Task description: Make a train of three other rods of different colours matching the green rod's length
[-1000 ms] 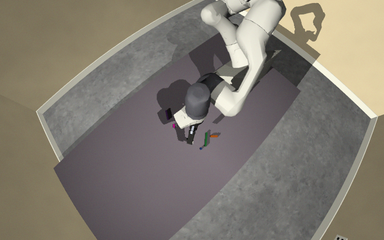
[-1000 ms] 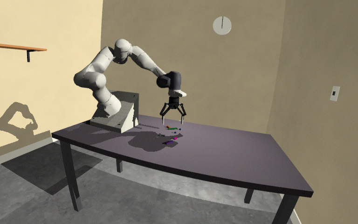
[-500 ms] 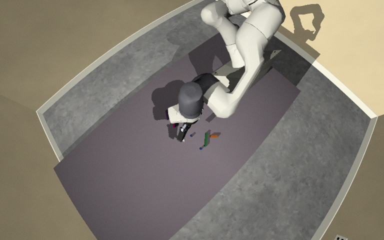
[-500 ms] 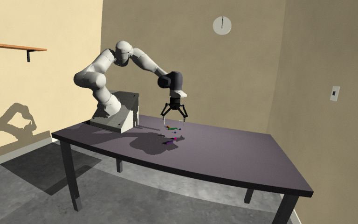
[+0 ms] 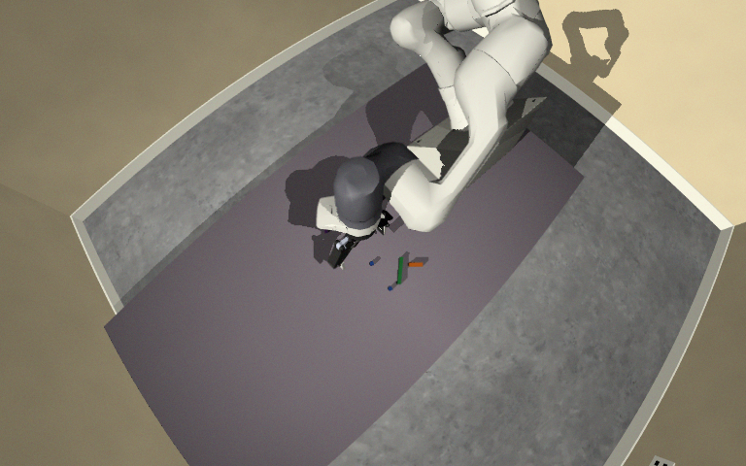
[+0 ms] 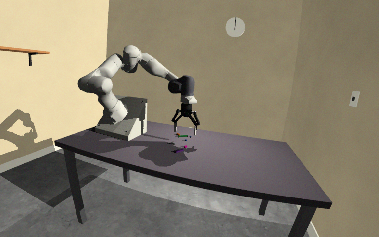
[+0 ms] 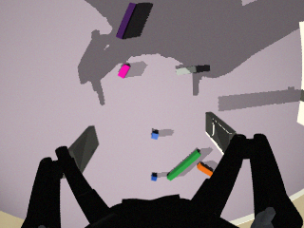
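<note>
The green rod (image 7: 184, 165) lies flat on the table, with the orange rod (image 7: 204, 169) close by its one end. One blue rod (image 7: 154, 177) lies by the green rod's other end and a second blue rod (image 7: 155, 133) lies a little apart. The magenta rod (image 7: 124, 71), the purple rod (image 7: 129, 21) and a dark grey rod (image 7: 201, 68) lie farther off, the purple one in the arm's shadow, the grey one partly in it and the magenta one just outside it. My gripper (image 7: 150, 129) is open and empty, hovering above the table over the second blue rod. In the exterior view the gripper (image 6: 185, 131) hangs over the green rod (image 6: 182, 136) and the magenta rod (image 6: 185, 146).
The robot's base block (image 6: 123, 123) stands at the table's back left corner. In the top view the arm hides the purple, magenta and grey rods; the green rod (image 5: 400, 269) and the orange rod (image 5: 416, 264) show beside it.
</note>
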`<state>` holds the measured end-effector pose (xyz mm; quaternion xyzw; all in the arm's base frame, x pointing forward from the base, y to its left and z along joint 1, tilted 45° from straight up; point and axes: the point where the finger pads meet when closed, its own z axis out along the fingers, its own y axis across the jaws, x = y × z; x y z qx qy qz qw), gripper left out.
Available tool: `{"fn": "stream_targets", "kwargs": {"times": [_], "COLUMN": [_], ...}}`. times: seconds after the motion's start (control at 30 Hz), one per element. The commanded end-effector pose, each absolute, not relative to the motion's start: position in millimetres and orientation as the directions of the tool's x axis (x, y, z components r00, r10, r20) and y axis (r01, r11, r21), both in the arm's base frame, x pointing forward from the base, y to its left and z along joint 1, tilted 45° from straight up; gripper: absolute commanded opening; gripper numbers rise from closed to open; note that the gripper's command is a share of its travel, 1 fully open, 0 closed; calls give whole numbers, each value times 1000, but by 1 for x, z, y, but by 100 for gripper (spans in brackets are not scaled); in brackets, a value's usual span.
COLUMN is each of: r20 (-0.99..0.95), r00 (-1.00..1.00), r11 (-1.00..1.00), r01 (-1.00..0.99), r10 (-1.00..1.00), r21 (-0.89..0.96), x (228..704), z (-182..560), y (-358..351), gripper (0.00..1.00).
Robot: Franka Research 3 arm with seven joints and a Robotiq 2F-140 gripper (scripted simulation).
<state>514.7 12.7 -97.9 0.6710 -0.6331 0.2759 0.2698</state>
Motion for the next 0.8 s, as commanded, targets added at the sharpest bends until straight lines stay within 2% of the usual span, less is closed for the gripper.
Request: {"fn": "stream_targets", "kwargs": {"times": [0.0,0.77], "r20": [706,618], "r00": [-120,-485], "r11": [74,332], "r01": [-993,-875], "r10": [-698,-619], "r21": [-96,-354], "x": [516,537], "z": [-96,-79], "y": [10,-7], "gripper": [100,100]}}
